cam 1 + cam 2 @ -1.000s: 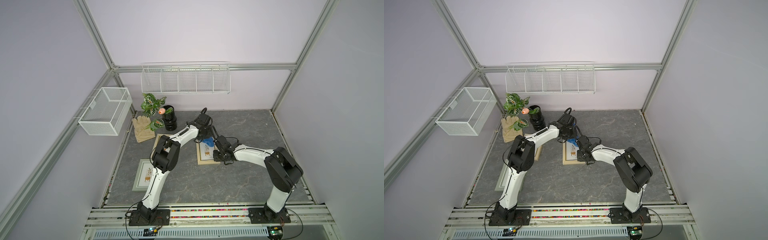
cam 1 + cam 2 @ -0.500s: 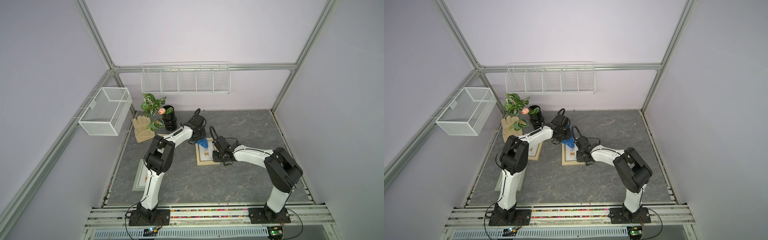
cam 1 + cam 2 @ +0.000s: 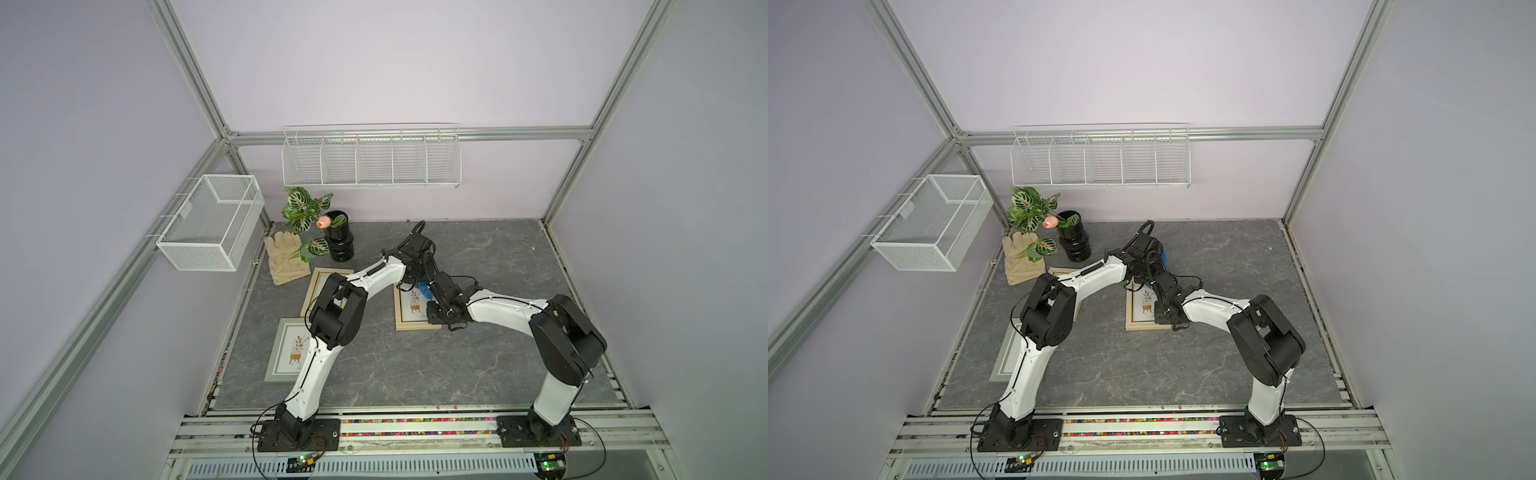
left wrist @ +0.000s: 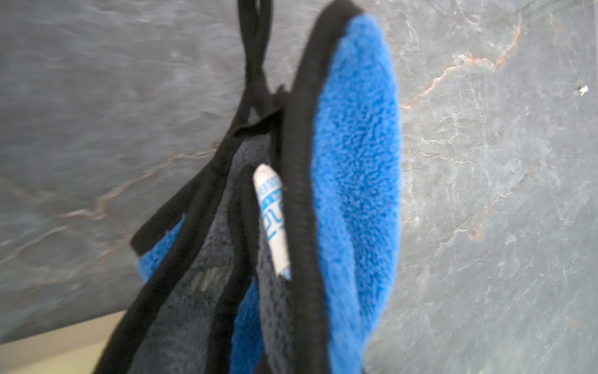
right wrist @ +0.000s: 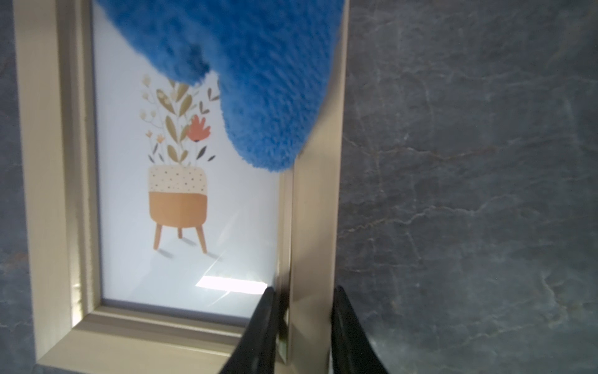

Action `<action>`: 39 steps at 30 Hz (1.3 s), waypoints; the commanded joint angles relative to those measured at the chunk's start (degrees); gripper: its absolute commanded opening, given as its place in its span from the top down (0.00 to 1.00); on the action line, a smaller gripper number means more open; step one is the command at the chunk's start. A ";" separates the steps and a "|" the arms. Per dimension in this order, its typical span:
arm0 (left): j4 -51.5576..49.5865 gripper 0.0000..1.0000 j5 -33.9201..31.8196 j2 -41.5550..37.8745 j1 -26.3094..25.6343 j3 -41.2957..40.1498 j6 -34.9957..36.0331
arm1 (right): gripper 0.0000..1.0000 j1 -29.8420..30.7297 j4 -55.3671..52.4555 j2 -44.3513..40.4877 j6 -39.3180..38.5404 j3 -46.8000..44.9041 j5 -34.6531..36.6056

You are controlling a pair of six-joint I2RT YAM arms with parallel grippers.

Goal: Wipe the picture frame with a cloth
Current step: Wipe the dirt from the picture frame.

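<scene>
Jaws first: in a top view we see the left gripper [image 3: 412, 279] closed on the cloth [image 3: 423, 288], holding it up over the far end of the picture frame [image 3: 407, 318]. The frame lies flat on the grey table [image 3: 478, 365], and the right gripper [image 3: 434, 319] sits at its near right corner; two other frames [image 3: 322, 286] and a beige glove [image 3: 286, 257] lie well apart on the left. From the left wrist, the fingers are out of sight and the cloth [image 4: 352, 181] hangs in loose folds above the table: plush royal-blue pile on one face, grey on the other, with black binding, a thin black loop [image 4: 255, 48] and a white label [image 4: 271, 220]. We judge it light, soft and floppy, best pinched at a bunched fold so that a broad pad trails. From the right wrist, the right gripper [image 5: 304, 327] is narrowly closed across the frame's side rail near the corner, pinning it. The cloth hangs over the far glass and that rail; whether it touches we cannot tell. We judge the frame stiff, light and apt to slide, its glossy glazing fragile. Pale champagne moulding surrounds a print of a potted plant.
</scene>
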 commanded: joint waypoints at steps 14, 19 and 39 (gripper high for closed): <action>-5.12 1.00 -0.30 1.91 0.09 2.61 -0.59 | 0.79 0.37 -3.01 0.97 -1.24 -0.58 -0.61; -5.78 1.00 -4.68 -3.02 1.93 -4.73 0.03 | 0.79 0.16 -3.02 0.86 -1.37 -0.84 -0.36; 2.15 1.00 -0.88 -18.73 -1.14 -32.39 -2.97 | 0.79 -1.37 -2.84 0.97 -1.20 -1.04 -0.97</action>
